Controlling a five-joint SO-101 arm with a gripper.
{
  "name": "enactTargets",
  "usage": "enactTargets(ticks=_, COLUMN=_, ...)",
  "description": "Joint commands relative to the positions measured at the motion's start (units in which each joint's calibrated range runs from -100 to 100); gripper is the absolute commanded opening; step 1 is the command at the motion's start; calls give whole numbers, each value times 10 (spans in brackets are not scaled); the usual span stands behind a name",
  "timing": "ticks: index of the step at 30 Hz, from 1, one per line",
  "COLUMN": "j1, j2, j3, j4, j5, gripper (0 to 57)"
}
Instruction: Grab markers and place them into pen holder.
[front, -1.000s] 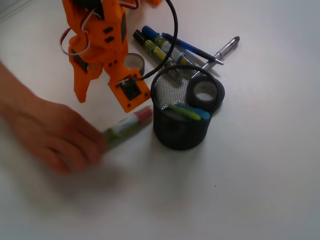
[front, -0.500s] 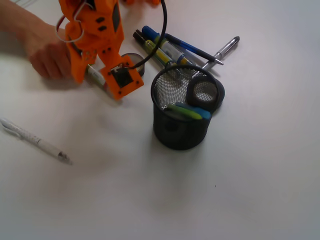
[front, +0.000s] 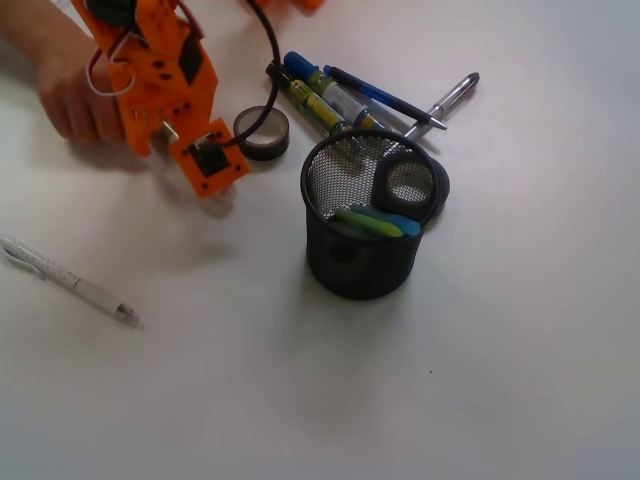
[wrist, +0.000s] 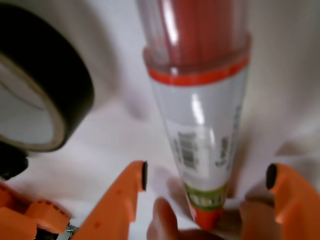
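My gripper (wrist: 206, 176) is open, fingers (wrist: 125, 195) spread either side of a red-capped marker (wrist: 200, 125), not touching it. A person's hand (front: 75, 100) holds the marker's lower end by its fingertips. Tape roll (front: 262, 132) sits just beside me. Pen holder (front: 362, 262) stands to the right w/ a green & blue marker (front: 378, 222) inside. More markers (front: 318, 95) lie behind it. White pen (front: 68, 281) lies well apart, front left.

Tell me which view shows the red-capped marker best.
The wrist view: the red-capped marker fills the frame, cap and label plain, between the open claw. In the front view the claw hides it.
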Motion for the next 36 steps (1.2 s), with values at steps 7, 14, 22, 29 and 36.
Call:
enactTargets(ticks=7, j1=-1, j2=-35, j3=23, j4=-51, j5=7, gripper=265)
enactTargets(ticks=14, j1=-2, j2=-28, j3=59, j4=-108, j5=8, gripper=221)
enactTargets(ticks=22, j1=-1, j2=-31, j3=105, j4=-151, j5=8, gripper=97)
enactTargets(ticks=29, j1=-2, j2=-39, j3=103, j4=-148, j5=8, gripper=6)
enactTargets(ticks=36, j1=1, j2=-125, j3=54, j4=-78, j5=6, gripper=6)
